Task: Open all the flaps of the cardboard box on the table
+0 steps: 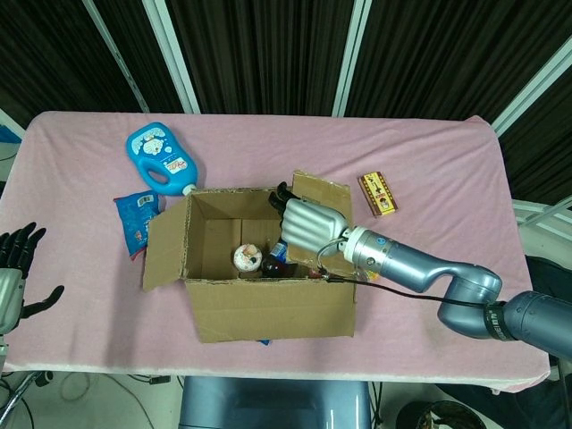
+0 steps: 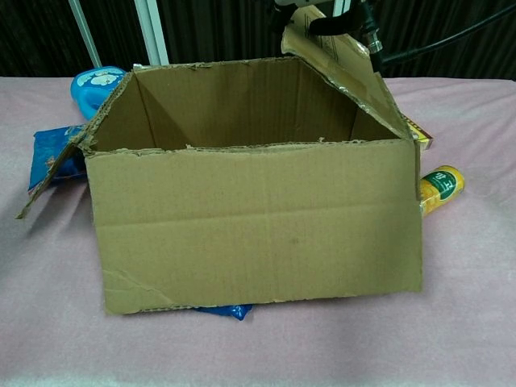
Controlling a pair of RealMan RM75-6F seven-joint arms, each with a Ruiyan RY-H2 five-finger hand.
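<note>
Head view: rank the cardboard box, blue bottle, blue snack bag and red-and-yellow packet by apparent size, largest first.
1. cardboard box
2. blue bottle
3. blue snack bag, though the box's left flap hides part of it
4. red-and-yellow packet

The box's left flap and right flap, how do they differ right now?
The left flap is folded outward, hanging free beside the cardboard box; the right flap is raised but slants in over the opening. Nothing touches the left flap; the right robot hand is against the right flap. Both are plain brown cardboard.
</note>
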